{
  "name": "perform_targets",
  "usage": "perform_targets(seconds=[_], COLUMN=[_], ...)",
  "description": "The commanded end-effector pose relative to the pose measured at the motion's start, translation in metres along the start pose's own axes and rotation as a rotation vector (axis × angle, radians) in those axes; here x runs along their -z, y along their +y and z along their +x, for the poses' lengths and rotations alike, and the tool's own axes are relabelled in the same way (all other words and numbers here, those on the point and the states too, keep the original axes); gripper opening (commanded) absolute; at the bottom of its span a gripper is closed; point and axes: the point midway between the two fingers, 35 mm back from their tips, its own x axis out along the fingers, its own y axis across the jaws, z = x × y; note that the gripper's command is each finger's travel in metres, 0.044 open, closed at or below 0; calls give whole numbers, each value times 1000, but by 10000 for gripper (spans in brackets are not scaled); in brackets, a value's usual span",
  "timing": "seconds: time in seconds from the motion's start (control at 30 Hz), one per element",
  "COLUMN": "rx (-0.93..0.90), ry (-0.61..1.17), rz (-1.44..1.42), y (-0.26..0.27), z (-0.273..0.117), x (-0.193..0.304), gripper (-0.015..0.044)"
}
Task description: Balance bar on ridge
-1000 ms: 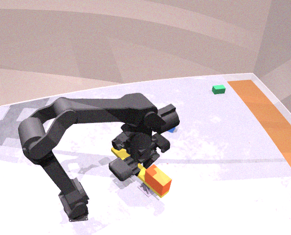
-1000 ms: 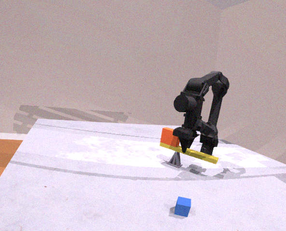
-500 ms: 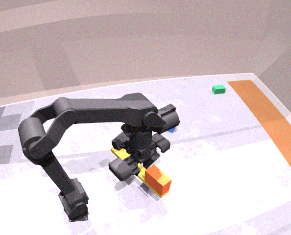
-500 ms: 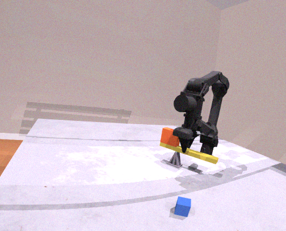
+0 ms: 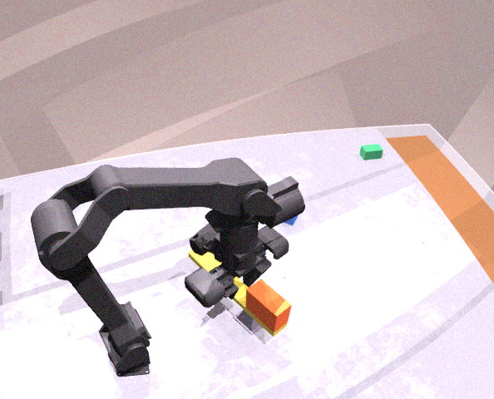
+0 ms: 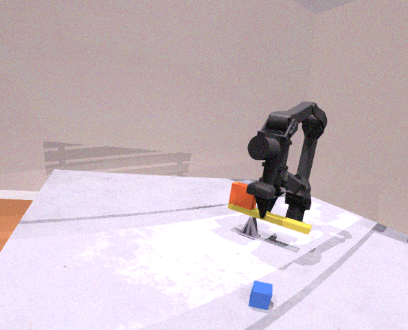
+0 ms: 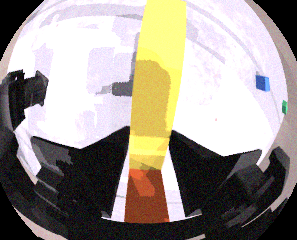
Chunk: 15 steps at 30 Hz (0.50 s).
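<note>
The yellow bar [image 5: 205, 260] [image 6: 289, 224] [image 7: 158, 40] lies above the grey ridge [image 5: 248, 321] [image 6: 250, 229], clear of the table and looking about level. Its underside seems to meet the ridge top in the exterior view, near the end with the orange block [image 5: 266, 302] [image 6: 241, 196] [image 7: 147, 200], which sits on the bar. My gripper [image 5: 239, 288] [image 6: 264, 214] [image 7: 150, 134] is pointed down astride the bar beside the block. Its fingers look closed against the bar's sides, so it is gripping the bar. The exact contact on the ridge is hidden by the bar.
A blue cube [image 5: 292, 220] [image 6: 261, 295] [image 7: 262, 83] stands on the table, partly behind the arm in the top view. A green block [image 5: 371, 151] [image 7: 284, 107] lies near the table's far corner. The gripper body is low over the bar.
</note>
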Motion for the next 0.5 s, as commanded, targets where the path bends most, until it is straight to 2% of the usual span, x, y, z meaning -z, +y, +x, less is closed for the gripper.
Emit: perform_targets(seconds=[0.0,0.47], rx=[0,0], ry=[0,0], rz=[0,0], y=[0,0], z=[0,0], x=[0,0], gripper=[172,185])
